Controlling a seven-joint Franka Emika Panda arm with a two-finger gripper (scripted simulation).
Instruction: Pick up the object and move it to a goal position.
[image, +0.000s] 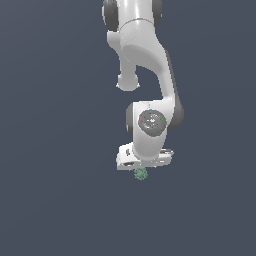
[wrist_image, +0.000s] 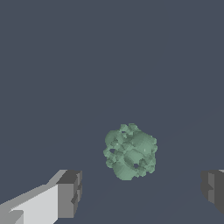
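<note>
- Gripper (wrist_image: 140, 192): jaws stand wide apart, nothing held between them.
- Green ball (wrist_image: 130, 151): lies ahead of the jaws, between the lines of the two fingers, touching neither.
- Ball is roundish; no long axis governs approach.
- Judgement: a straight advance should bring the fingers (wrist_image: 70, 193) around it; no sideways correction appears needed.

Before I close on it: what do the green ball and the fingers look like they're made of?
Green ball: a lumpy, mottled, matte surface with pits and no sharp highlights; it might be rubbery or foam-like, but a render can't settle that. Fingers: dark grey, flat-faced blocky tips on white bodies, looking like hard plastic or painted metal.
</note>
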